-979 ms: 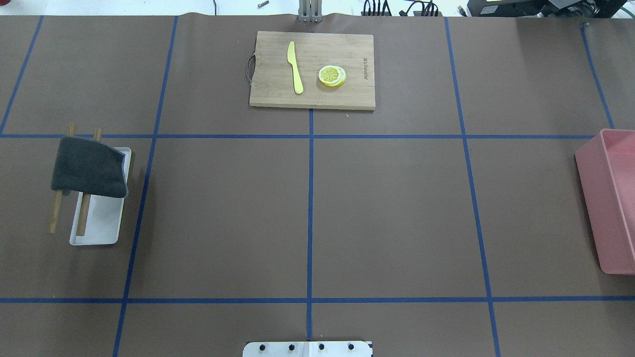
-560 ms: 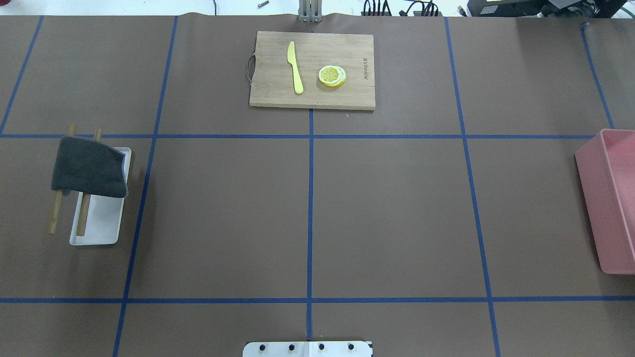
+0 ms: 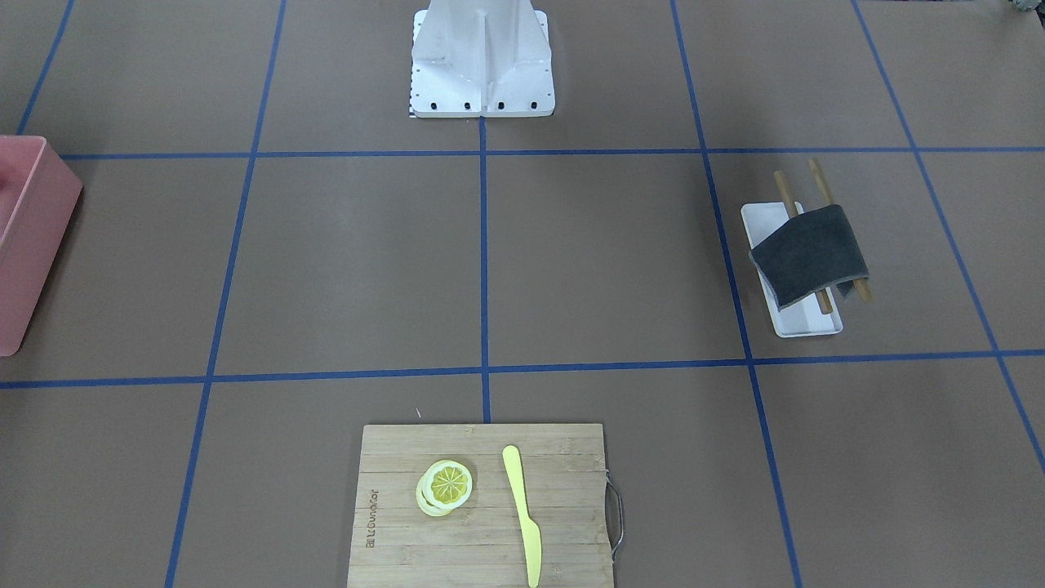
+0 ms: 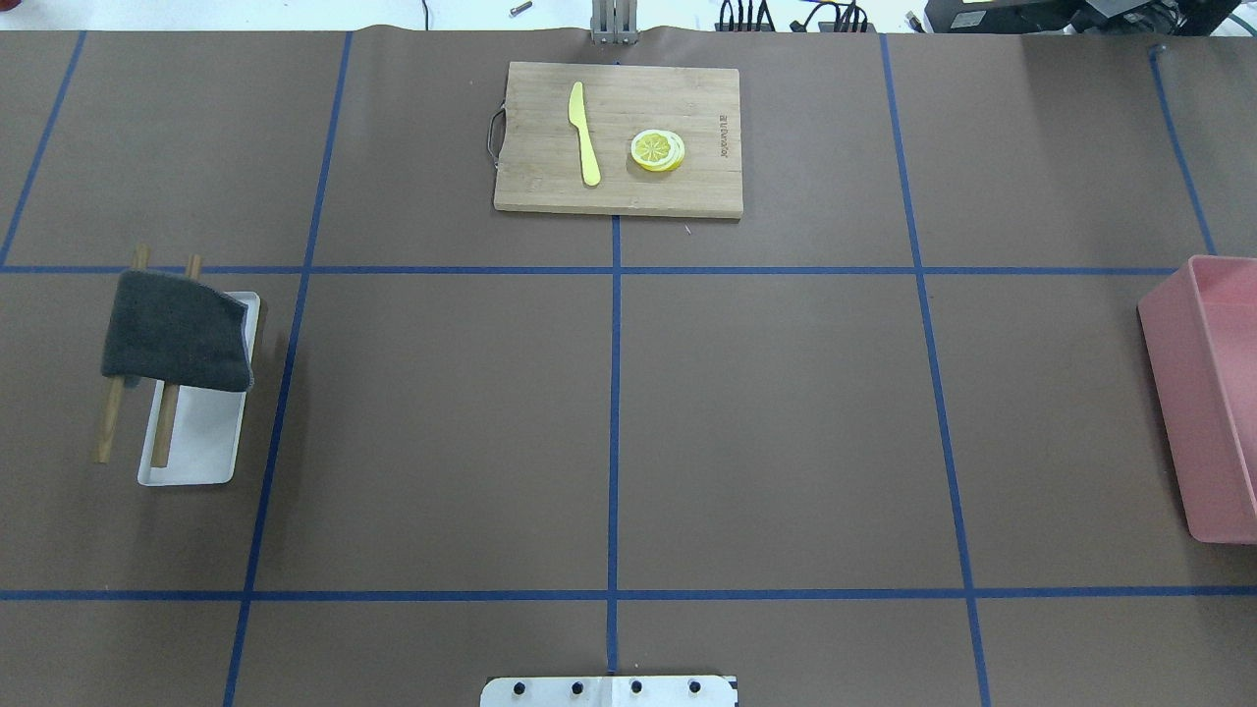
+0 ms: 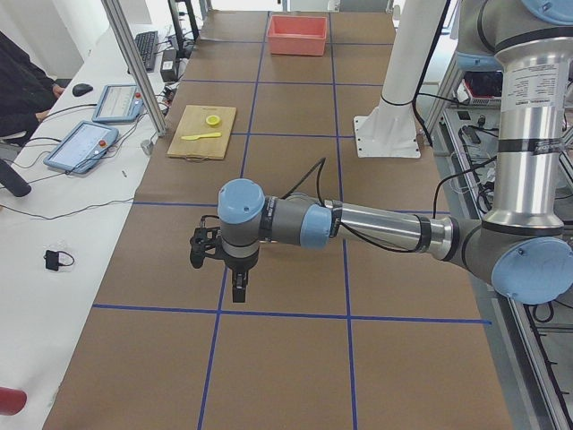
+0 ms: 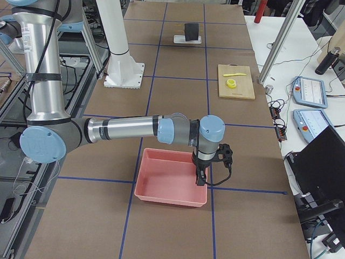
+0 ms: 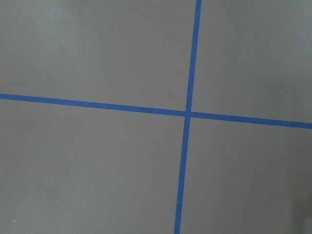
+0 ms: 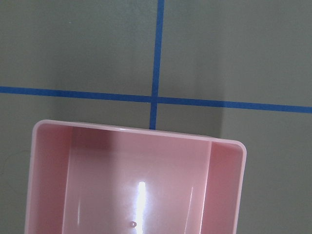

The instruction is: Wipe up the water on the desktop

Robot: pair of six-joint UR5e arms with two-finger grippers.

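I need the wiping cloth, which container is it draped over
The small white tray: the dark grey cloth drapes partly over it. The pink bin has none.

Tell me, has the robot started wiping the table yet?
Nothing looks done yet. The grey cloth hangs on its wooden rack, with neither hand on it: the left hand hangs over the desktop, the right hand over the pink bin. Still left: fetching the cloth and wiping. I can't spot any water.
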